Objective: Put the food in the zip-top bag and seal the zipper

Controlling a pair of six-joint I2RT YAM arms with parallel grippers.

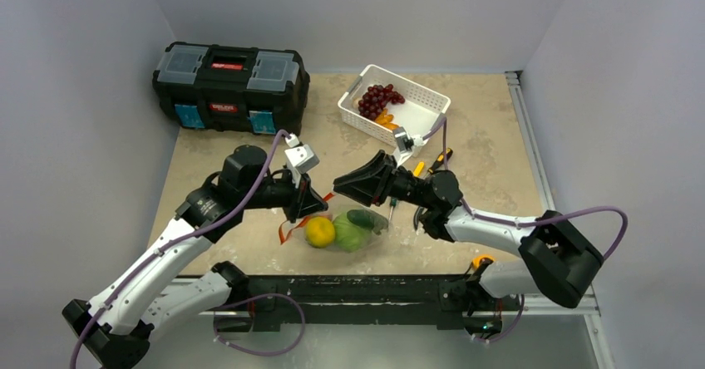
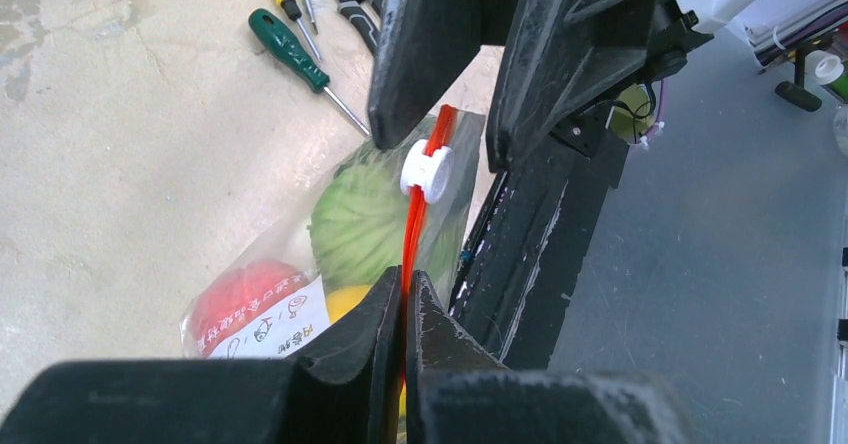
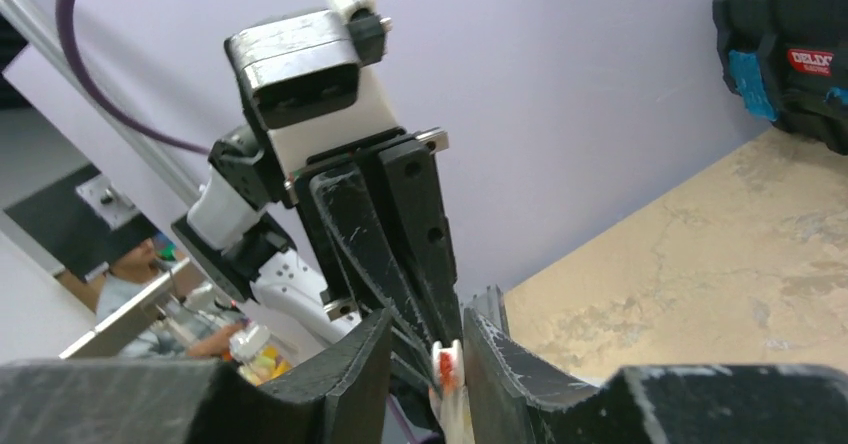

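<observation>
Sealing the zipper (image 2: 412, 234): pinching its strip in left gripper (image 2: 403, 282), straddling slider (image 2: 428, 171) with right gripper (image 3: 428, 326) parted, seemingly not touching; next, clamp slider and drag along.

We see a robot lab: bare walls (image 1: 75, 95) box in a table (image 1: 490, 153), left arm (image 1: 166, 248) and right arm (image 1: 490, 223) bolted at its near edge.

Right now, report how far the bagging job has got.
Done: cabbage, citrus and cucumber sit inside the zip-top bag. In hand: left gripper shut on the zipper strip; right gripper stands open around the white slider. Remaining: run the slider to seal; how much is closed I cannot tell.
</observation>
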